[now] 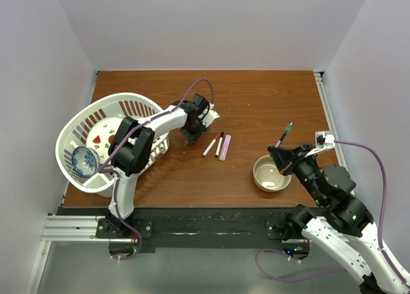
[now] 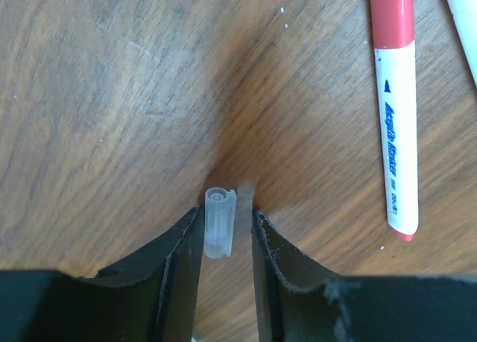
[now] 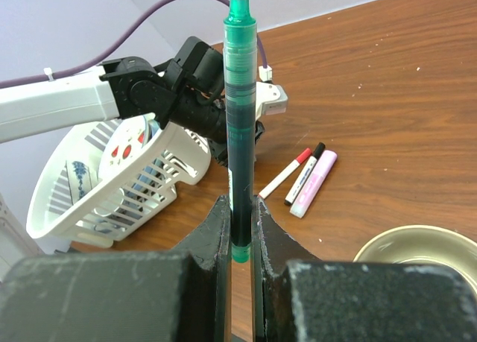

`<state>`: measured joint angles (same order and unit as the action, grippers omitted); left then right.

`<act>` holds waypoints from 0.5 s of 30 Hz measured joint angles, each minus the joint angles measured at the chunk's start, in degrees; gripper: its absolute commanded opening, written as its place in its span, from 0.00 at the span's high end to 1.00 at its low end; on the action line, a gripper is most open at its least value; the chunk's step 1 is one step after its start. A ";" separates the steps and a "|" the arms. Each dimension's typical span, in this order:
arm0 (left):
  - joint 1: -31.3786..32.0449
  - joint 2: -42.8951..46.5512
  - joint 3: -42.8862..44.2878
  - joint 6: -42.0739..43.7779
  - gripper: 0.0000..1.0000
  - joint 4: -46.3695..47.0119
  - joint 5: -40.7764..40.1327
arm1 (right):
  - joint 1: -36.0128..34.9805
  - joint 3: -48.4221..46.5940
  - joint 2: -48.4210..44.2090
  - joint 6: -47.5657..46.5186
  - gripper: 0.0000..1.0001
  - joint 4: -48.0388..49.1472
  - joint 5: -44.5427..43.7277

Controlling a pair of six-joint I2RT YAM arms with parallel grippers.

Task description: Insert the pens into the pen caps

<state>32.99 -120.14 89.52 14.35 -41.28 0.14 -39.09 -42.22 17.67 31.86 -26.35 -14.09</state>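
Clear cap (image 2: 220,230) sits between parted fingers of my left gripper (image 2: 227,211) — close squarely mid-cap; my right gripper (image 3: 240,202) clamps the green pen (image 3: 240,96).

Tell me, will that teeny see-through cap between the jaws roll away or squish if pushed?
The clear cap looks tiny and thin-walled, so it is probably very light and easy to flick aside. Its round body might roll on the smooth wooden table, though the ridge along one side may stop it. It looks like hard plastic, so probably little squish.

Three pens (image 1: 219,144) lie side by side (basket (image 1: 138,107) left, bowl (image 1: 269,173) right).
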 measured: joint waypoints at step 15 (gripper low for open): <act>-0.02 1.14 -2.27 -1.64 0.92 1.88 1.68 | 0.00 0.00 0.00 0.07 1.00 0.17 0.02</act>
<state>32.97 -119.00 87.24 12.71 -39.40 1.83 -39.09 -42.22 17.67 31.92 -26.17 -14.06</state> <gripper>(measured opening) 0.210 0.081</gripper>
